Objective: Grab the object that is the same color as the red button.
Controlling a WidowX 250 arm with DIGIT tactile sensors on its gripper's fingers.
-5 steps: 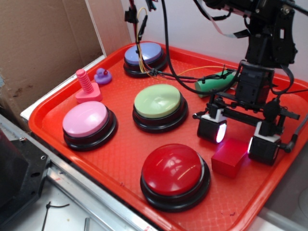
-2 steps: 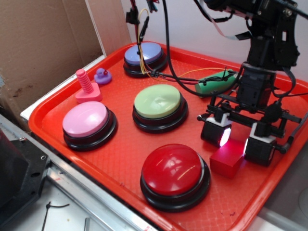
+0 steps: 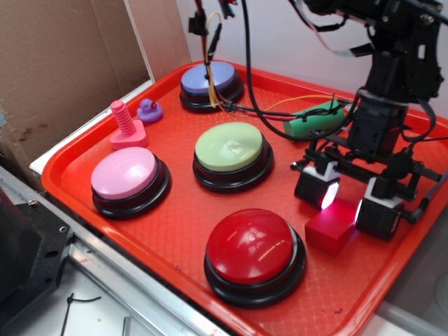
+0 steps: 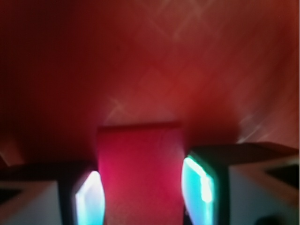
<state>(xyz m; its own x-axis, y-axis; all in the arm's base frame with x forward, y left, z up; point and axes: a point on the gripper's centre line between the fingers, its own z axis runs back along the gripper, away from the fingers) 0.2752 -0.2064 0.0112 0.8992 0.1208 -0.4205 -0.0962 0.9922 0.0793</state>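
While wrist view blurs | claw (image 3: 348, 203) closed on red block (image 3: 330, 227) | no writing

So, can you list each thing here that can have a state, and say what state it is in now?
Gripper: closed, fingers on both sides of the red block.
Red block: flat on the tray, not lifted.
Red button: free, nothing on it.
Green button: free.
Pink button: free.
Blue-purple button: wires hang in front of it.
Pink screw toy: upright.
Green cylinder: on its side.
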